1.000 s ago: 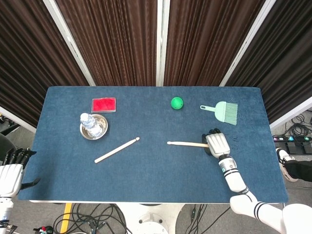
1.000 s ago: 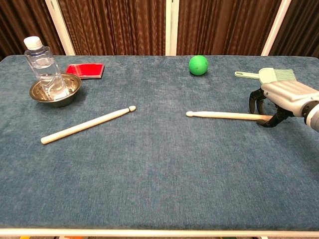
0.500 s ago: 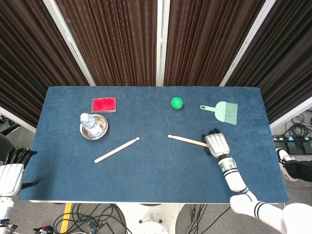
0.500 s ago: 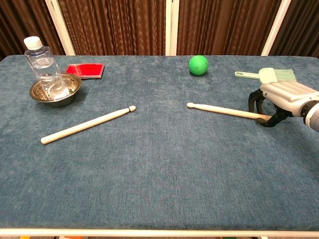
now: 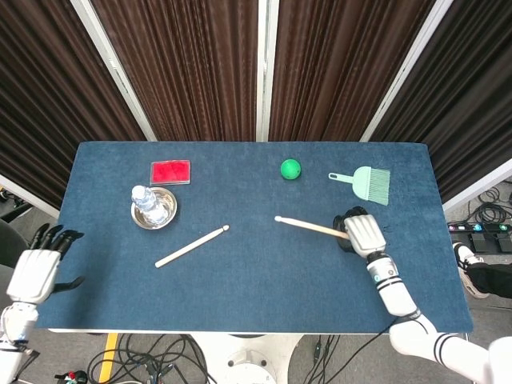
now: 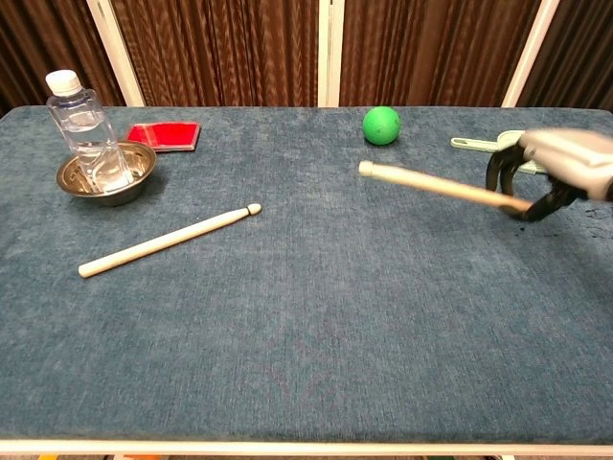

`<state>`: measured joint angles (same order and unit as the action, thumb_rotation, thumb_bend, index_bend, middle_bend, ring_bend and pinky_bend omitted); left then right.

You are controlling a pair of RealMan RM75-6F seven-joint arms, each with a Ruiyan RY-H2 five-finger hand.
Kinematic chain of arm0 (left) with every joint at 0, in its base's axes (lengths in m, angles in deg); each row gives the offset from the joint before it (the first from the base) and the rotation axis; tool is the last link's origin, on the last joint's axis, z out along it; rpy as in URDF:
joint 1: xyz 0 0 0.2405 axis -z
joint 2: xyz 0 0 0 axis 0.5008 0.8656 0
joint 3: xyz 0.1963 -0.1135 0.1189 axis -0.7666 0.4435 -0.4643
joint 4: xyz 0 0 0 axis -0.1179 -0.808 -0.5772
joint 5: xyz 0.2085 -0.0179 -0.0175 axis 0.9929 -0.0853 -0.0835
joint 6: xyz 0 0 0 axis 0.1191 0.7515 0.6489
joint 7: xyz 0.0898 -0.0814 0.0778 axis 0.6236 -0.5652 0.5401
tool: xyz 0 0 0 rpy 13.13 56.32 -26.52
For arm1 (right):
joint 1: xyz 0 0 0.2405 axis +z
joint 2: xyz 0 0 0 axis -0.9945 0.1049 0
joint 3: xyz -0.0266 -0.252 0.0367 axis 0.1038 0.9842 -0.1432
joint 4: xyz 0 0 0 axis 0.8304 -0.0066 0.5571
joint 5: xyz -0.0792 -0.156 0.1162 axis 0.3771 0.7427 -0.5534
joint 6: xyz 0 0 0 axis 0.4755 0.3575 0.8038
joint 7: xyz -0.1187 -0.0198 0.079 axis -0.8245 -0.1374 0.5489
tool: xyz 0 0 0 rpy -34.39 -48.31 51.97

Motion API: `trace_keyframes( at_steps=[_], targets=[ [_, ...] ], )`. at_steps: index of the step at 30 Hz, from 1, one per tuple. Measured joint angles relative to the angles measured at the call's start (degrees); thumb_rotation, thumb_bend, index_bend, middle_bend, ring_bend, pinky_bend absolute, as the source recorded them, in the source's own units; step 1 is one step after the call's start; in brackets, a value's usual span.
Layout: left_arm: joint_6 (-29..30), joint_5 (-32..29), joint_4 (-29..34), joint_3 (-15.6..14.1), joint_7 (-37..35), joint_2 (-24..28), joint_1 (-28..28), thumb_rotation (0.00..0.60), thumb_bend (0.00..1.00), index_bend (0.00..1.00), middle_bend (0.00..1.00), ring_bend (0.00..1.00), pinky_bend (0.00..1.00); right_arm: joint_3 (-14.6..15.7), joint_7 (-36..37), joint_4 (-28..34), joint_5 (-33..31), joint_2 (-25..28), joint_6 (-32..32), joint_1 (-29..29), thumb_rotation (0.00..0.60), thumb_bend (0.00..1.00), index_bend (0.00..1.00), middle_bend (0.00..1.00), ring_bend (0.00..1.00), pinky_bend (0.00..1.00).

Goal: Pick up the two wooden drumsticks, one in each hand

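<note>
We have our right hand (image 5: 362,233) with fingers (image 6: 505,172) curled round the butt of one drumstick (image 6: 436,186), tip lifted off the worktop (image 5: 240,272) and pointing away from the fingers. Second drumstick (image 5: 192,246) lies flat, well apart from our left hand (image 5: 36,272), whose fingers (image 5: 56,235) are spread, holding nothing. Sticks look light, stiff, smooth wood, likely to roll. We'd grip near the thick end.
</note>
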<state>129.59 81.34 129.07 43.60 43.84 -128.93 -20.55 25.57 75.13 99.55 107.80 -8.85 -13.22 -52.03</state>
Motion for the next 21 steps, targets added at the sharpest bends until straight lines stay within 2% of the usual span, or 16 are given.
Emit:
trace_keyframes(
  at_steps=[4, 8, 10, 16, 21],
  targets=[
    [-2.40, -0.14, 3.23, 1.21, 3.36, 0.27, 2.73, 0.600, 0.00, 0.30, 0.27, 0.22, 0.28, -0.74, 3.63, 5.39, 2.65, 4.88, -4.16, -1.01, 0.600, 0.63, 0.53, 0.57, 0.28, 0.19],
    [-6.12, -1.40, 6.69, 2.85, 7.82, -1.38, 6.44, 0.600, 0.01, 0.38, 0.38, 0.44, 0.52, -1.62, 5.83, 11.06, 4.88, 10.57, -8.04, -2.22, 0.600, 0.63, 0.53, 0.57, 0.28, 0.19],
    [-8.00, -2.42, 7.81, 3.40, 9.77, -2.71, 8.00, 0.600, 0.03, 0.41, 0.43, 0.52, 0.61, -1.95, 6.45, 13.06, 5.43, 12.80, -9.25, -2.78, 0.600, 0.63, 0.53, 0.57, 0.28, 0.19],
    [-13.66, -8.22, 9.14, 4.49, 17.25, -9.02, 12.35, 0.600, 0.08, 0.43, 0.48, 0.63, 0.73, -2.54, 8.75, 15.95, 5.56, 17.39, -11.83, -5.00, 0.600, 0.63, 0.53, 0.57, 0.28, 0.19],
    [-16.65, -16.17, 6.79, 5.37, 24.71, -15.49, 15.45, 0.600, 0.13, 0.43, 0.48, 0.67, 0.76, -1.89, 10.01, 15.36, 5.19, 17.98, -12.08, -6.02, 0.600, 0.63, 0.53, 0.57, 0.28, 0.19]
  ],
)
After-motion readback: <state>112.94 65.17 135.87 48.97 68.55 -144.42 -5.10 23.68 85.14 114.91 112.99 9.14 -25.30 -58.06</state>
